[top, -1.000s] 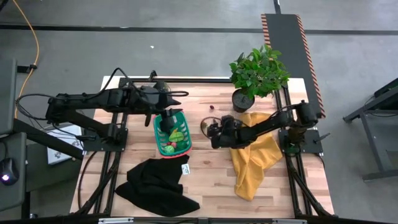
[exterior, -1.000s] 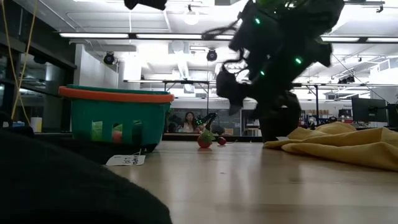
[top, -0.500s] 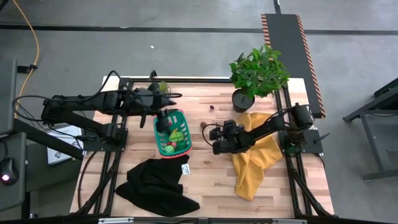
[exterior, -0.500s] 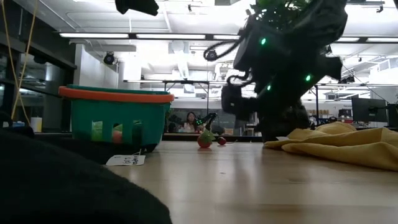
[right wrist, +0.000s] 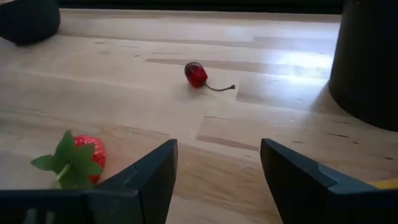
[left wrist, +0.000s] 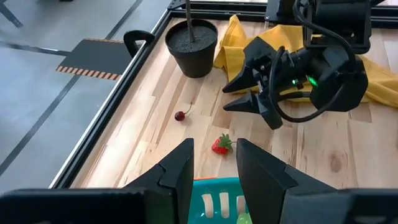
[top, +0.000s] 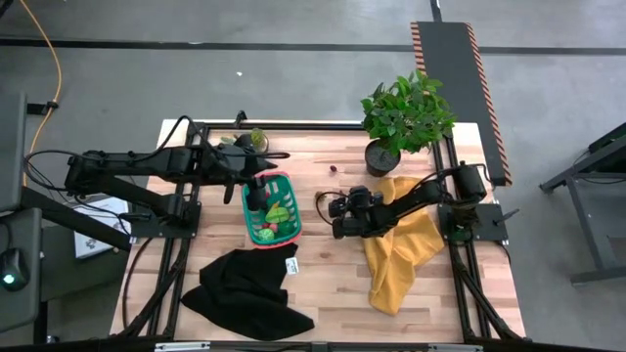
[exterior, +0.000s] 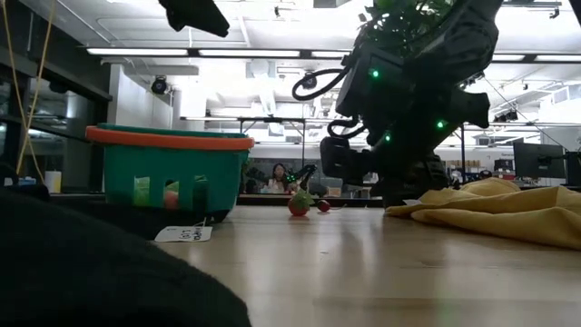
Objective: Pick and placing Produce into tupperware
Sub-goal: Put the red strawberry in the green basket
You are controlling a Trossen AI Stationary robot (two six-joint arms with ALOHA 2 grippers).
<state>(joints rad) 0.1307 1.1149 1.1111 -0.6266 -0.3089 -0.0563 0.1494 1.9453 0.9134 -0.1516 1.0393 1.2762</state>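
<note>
We see two toy fruits on the bench [top: 323, 274], one strawberry [left wrist: 220, 145] and one cherry [left wrist: 180, 116], before the empty, open right pincer [left wrist: 237, 95]; the left pincer [left wrist: 214, 163], also parted and empty, hovers over one teal basket [top: 271, 207].

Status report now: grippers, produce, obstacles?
Left gripper open above basket. Right gripper open, empty, facing strawberry and cherry. Nothing between.

this is looking like a robotics lab or open workshop hall: a wooden table [top: 323, 284] is sitting in a black metal frame [top: 293, 126] on a bare grey concrete floor [top: 293, 78] with hazard-striped tape [top: 419, 49], while long ceiling strip lights [exterior: 182, 52], distant workbenches and a seated person [exterior: 272, 178] are showing behind.
</note>
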